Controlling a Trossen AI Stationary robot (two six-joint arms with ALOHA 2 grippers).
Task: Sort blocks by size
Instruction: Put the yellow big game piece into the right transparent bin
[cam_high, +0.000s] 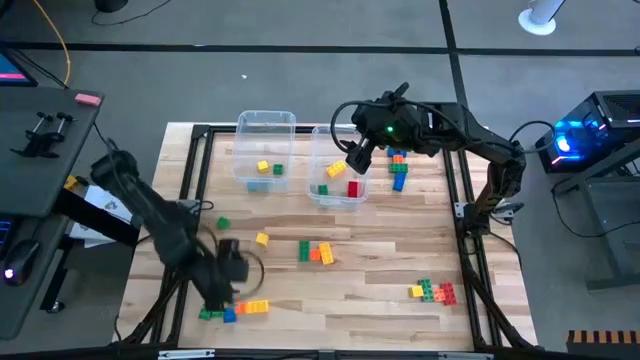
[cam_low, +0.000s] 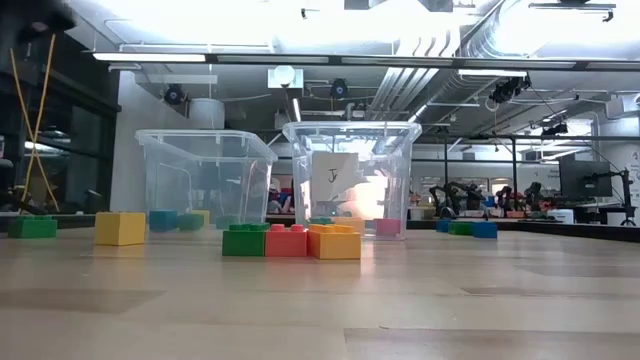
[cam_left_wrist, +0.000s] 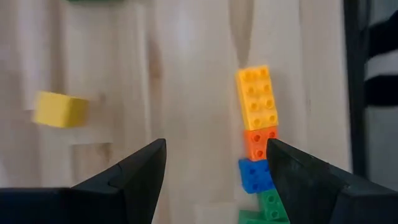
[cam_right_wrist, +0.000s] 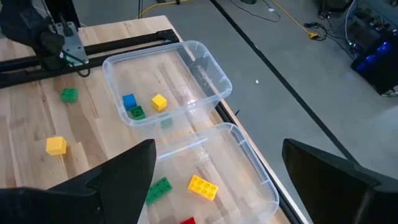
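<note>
Studded blocks lie scattered on the wooden table. A row of yellow, orange, blue and green blocks (cam_high: 236, 310) lies near the front left; in the left wrist view (cam_left_wrist: 258, 124) it sits just ahead of one finger. My left gripper (cam_left_wrist: 214, 174) hangs open and empty above the table by this row (cam_high: 230, 265). My right gripper (cam_high: 357, 157) hangs open and empty over the right clear bin (cam_high: 312, 150), which holds a long yellow block (cam_right_wrist: 203, 187), a green one (cam_right_wrist: 159, 189) and a red one. The left bin (cam_high: 265, 121) holds small yellow, blue and green blocks (cam_right_wrist: 143, 106).
Loose on the table are a green cube (cam_high: 223, 222), a yellow cube (cam_high: 262, 238), a green-orange-yellow row (cam_high: 316, 252), a mixed cluster at the front right (cam_high: 432, 291) and blue and orange blocks beside the right bin (cam_high: 398, 168). A black frame (cam_high: 465, 210) edges the table.
</note>
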